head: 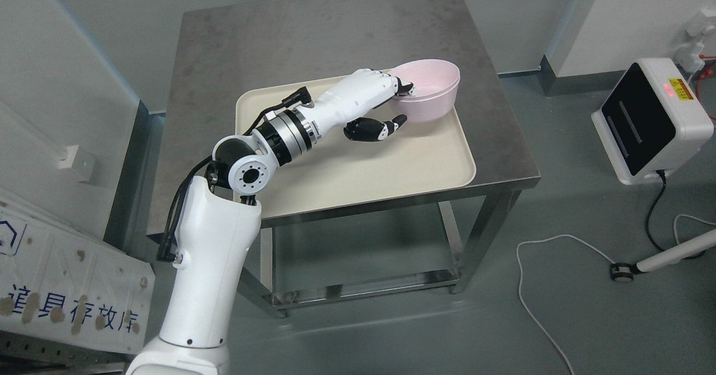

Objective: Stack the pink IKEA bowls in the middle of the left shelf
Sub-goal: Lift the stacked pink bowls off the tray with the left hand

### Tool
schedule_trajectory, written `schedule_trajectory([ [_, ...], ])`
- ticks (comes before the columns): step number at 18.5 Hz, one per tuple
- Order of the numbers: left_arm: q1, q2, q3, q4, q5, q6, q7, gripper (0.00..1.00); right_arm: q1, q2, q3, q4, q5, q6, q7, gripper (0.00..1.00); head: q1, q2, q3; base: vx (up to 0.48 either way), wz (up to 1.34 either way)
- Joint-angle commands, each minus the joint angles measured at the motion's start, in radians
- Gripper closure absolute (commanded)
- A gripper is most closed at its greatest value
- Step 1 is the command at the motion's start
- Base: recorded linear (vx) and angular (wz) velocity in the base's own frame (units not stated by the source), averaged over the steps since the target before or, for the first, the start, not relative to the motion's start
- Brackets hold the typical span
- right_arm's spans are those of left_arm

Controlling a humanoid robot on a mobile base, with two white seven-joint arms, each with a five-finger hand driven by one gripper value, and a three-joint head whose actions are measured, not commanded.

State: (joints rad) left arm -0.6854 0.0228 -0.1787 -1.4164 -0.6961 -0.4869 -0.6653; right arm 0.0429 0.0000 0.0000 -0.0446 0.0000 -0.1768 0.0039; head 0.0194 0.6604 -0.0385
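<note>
— What are you working on?
— A steel table (335, 28) on a grey floor (559, 308), carrying a cream tray (391, 168).
— And the edges?
— The pink bowls sit at the tray's far right corner; bare tray lies toward you.
— Your hand?
— The left hand (386, 103) pinches the bowls' near rim, fingers inside, thumb outside.

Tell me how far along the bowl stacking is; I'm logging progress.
Two pink bowls are stacked, one inside the other. In hand: the left hand has fingers hooked over the rim of the pink bowls, which sit at the beige tray's far right corner. Left: lifting them and carrying them to the shelf.
</note>
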Motion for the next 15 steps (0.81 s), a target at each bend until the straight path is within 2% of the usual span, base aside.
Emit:
schedule_trajectory([
  [1,0.0,-0.005,0.185,-0.01,0.049,-0.1,-0.002,0.95,0.0,-0.017,-0.011,0.0,0.008,0.0,0.001,0.0,0.0,0.0,0.0,-0.001,-0.02],
  [6,0.064,-0.005,0.234,-0.025,0.113,-0.176,-0.031,0.95,0.0,-0.017,-0.011,0.0,0.008,0.0,0.001,0.0,0.0,0.0,0.0,-0.005,0.0],
  [15,0.072,-0.003,0.309,-0.041,0.113,-0.177,-0.034,0.96,0.0,-0.017,-0.011,0.0,0.008,0.0,0.001,0.0,0.0,0.0,0.0,-0.068,0.02],
])
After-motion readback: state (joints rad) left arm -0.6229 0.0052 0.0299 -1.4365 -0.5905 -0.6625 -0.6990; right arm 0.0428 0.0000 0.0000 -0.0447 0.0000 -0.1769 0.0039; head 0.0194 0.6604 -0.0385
